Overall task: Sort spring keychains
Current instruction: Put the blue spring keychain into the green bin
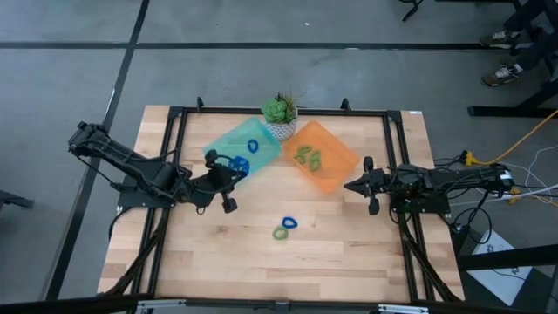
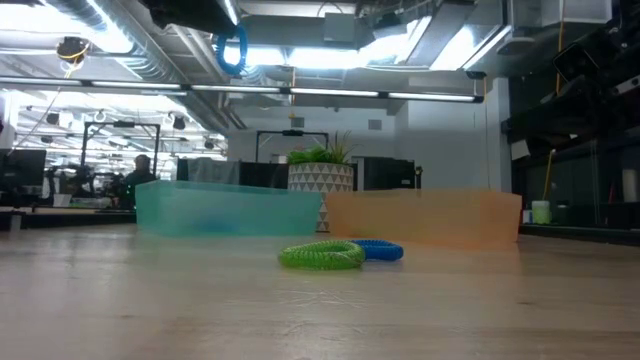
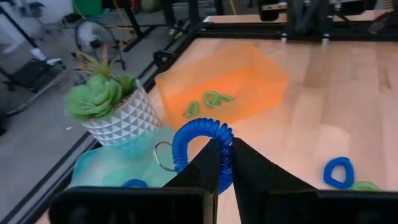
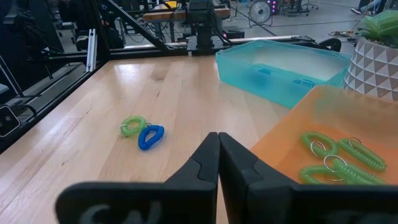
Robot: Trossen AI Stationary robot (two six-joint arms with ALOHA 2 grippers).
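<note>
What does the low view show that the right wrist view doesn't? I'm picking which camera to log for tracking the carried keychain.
Only the low view shows the blue spring keychain held high above the table, hanging over the teal tray; that is the one the left end effector pinches.

Only the right wrist view shows the green spring keychains lying inside the orange tray, and the shut right end effector.

Both show the two trays, the potted plant, and the loose green keychain and loose blue keychain lying together on the table.
</note>
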